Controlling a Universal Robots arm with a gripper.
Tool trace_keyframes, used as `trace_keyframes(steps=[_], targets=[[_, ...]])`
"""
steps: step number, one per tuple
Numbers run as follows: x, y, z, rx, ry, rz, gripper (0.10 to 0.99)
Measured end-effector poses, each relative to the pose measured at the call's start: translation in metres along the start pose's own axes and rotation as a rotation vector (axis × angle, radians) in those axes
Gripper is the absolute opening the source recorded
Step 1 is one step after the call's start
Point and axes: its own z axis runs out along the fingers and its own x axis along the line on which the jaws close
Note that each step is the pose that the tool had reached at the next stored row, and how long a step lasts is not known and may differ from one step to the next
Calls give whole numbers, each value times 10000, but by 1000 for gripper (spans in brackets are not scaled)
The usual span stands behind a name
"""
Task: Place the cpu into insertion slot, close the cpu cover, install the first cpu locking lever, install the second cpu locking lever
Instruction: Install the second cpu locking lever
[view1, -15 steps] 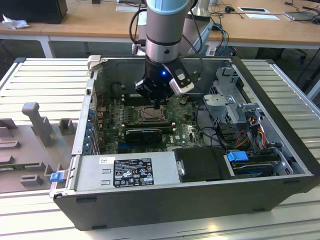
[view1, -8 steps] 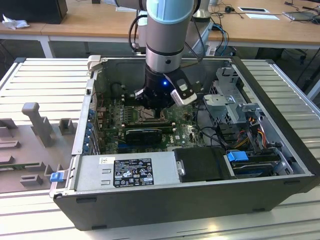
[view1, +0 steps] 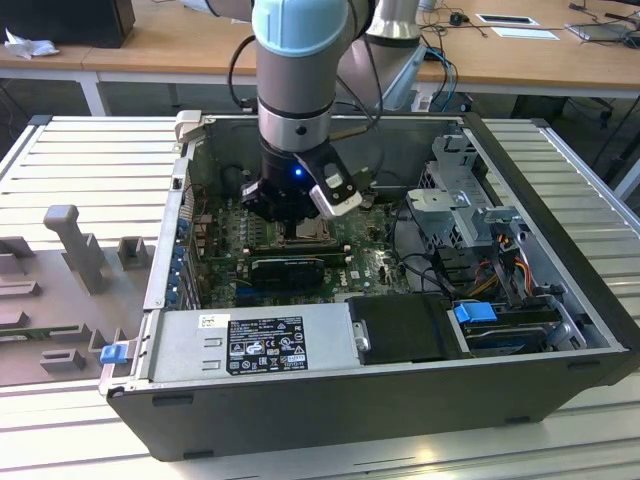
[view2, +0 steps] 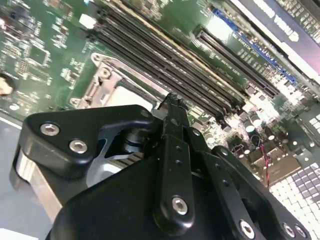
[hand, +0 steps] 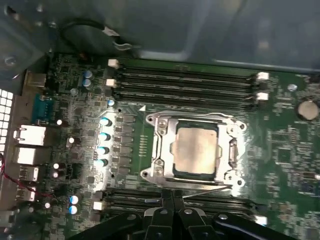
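Now cpu (hand: 196, 149) sits in insertion slot (hand: 161, 131), cpu cover (hand: 231, 150) down over it. Pincer (hand: 172, 196) clenched, fingertips together, empty, at slot's edge by memory slots (hand: 185, 82).

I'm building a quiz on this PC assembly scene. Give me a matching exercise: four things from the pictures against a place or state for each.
Things:
1. cpu
2. cpu cover
3. gripper
4. memory slots

Places or states:
A. long, dark, running beside the socket
B. lying flat in the insertion slot
C. closed, framing the chip
D. at the socket's edge, fingers together

Pairs: 1-B, 2-C, 3-D, 4-A
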Motion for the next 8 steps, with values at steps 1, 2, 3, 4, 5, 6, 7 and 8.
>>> trace_keyframes(steps=[1, 2, 3, 4, 5, 6, 7, 8], targets=[[8, -1, 16, 0, 2, -10, 106], [15, -5, 47, 0, 4, -24, 106], [17, -7, 67, -1, 5, -28, 106], [19, -9, 84, -3, 4, -29, 106], [24, -11, 111, -8, 4, -27, 106], [30, -15, 146, -35, 1, -29, 106], [62, -17, 161, -116, -5, -30, 106], [92, -32, 164, -283, -37, -32, 106]])
